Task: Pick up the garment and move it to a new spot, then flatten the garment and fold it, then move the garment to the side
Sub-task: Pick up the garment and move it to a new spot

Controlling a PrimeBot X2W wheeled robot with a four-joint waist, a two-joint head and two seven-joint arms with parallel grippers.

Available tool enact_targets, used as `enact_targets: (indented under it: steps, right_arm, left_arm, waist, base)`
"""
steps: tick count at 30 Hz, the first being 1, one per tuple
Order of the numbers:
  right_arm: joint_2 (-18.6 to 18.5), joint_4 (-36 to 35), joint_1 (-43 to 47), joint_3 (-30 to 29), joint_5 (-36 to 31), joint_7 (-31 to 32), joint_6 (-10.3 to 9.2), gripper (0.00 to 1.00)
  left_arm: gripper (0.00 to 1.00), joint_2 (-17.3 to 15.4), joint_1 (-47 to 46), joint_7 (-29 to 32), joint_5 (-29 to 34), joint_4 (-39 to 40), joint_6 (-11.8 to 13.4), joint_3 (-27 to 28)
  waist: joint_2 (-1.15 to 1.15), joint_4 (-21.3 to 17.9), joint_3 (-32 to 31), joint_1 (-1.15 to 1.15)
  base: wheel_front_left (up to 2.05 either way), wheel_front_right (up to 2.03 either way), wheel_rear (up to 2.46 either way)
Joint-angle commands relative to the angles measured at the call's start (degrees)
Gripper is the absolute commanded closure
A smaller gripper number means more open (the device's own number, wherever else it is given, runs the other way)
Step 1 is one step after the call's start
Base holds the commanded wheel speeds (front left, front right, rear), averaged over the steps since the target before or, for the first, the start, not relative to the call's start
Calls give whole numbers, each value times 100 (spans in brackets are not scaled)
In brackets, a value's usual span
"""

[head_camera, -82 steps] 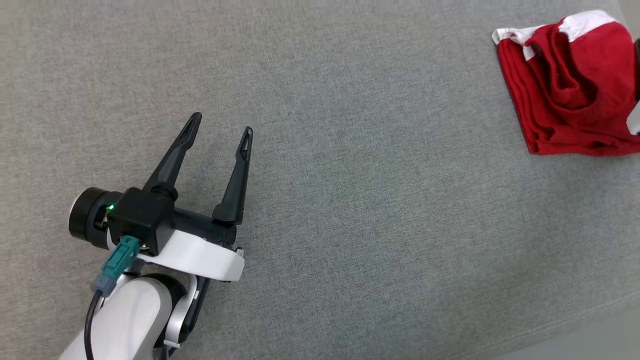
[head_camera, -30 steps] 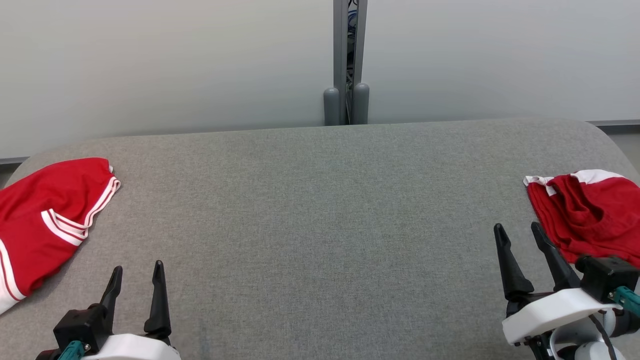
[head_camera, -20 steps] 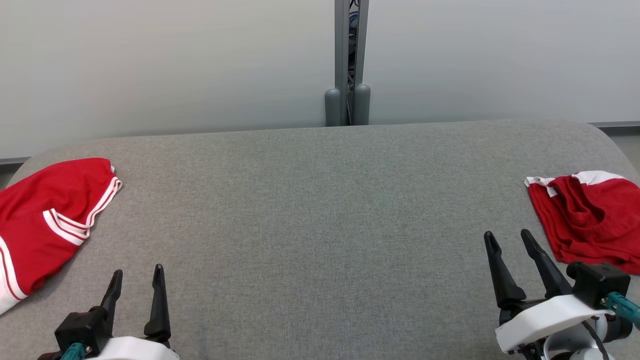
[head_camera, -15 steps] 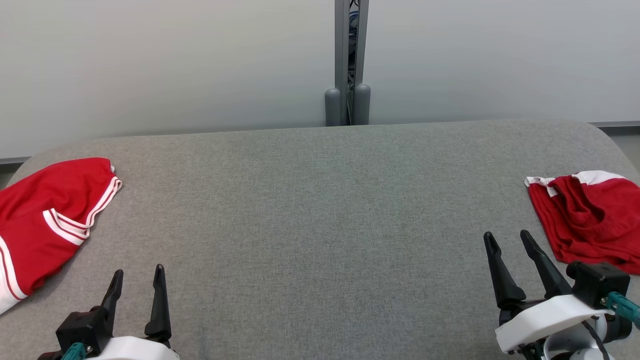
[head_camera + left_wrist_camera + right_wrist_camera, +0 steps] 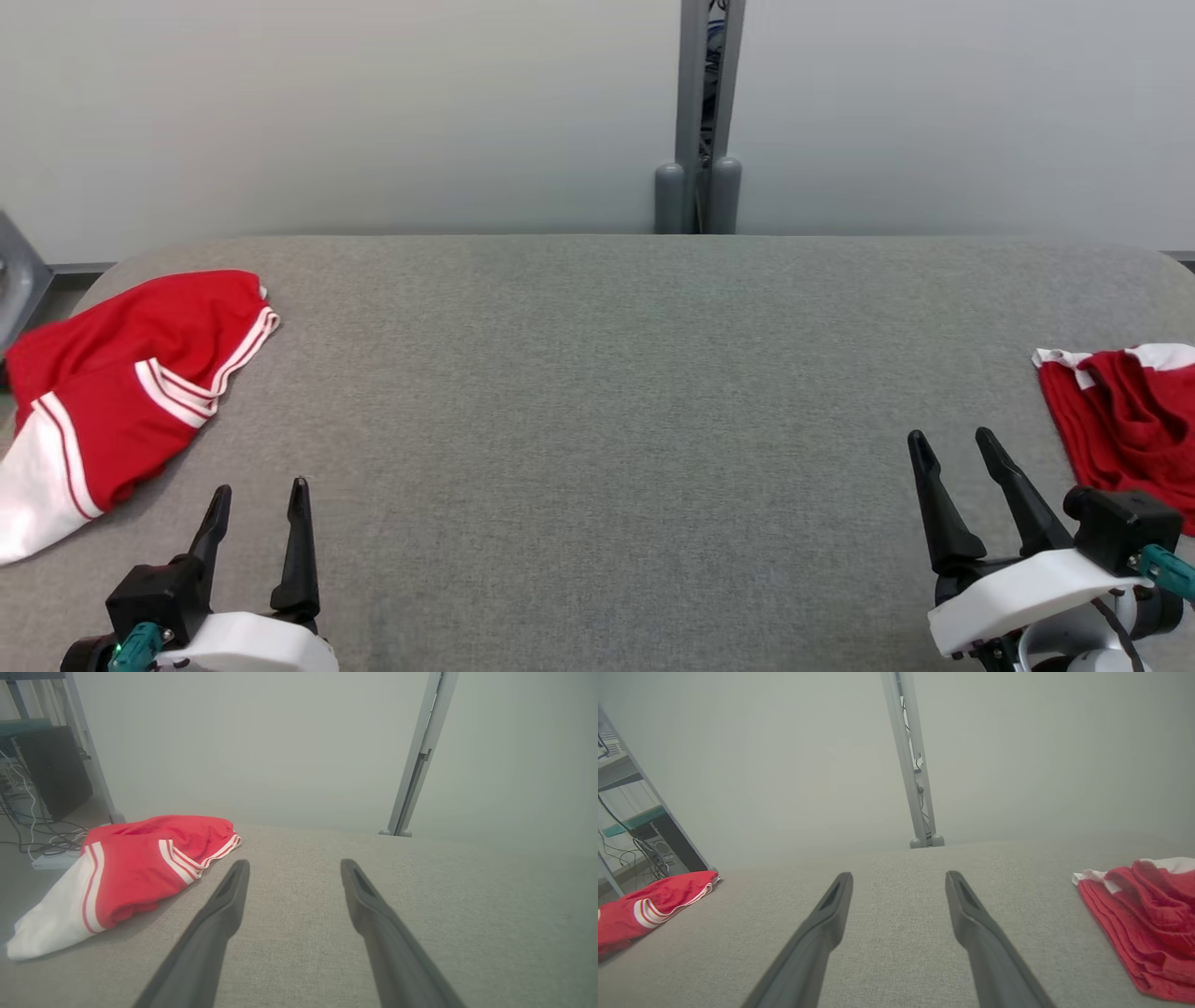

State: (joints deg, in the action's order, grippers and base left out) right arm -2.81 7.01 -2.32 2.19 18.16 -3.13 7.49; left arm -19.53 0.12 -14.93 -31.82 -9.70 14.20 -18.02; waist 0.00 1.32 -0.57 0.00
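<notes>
Grippers: left gripper and right gripper were held wide apart, empty | Garment: crumpled red-and-white striped cloth garment was found ahead-left of left gripper, untouched | Step: pick-up was judged best done by a deep pinch on its raised red fold.

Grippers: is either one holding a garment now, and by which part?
Nothing is held. The left gripper and the right gripper are both open and empty.

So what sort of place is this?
Probably a lab or test room: a grey padded table against plain partition panels, a dark equipment box with loose cables on the floor nearby.
</notes>
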Motion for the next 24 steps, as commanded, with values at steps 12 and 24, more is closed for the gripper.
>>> enact_targets:
  steps: [12, 24]
  right_arm:
    - [-21, -110, 47, -92, 30, -72, 1, 0]
    - [-23, -138, 45, 25, 88, -19, 1, 0]
  left_arm:
    - [0, -98, -73, -25, 7, 161, 73, 94]
    - [0, -42, 77, 15, -70, 258, 88, 39]
  waist:
    - [0, 1567, 36, 0]
    - [0, 2545, 28, 0]
  base:
    - [0, 0, 0]
    - [0, 0, 0]
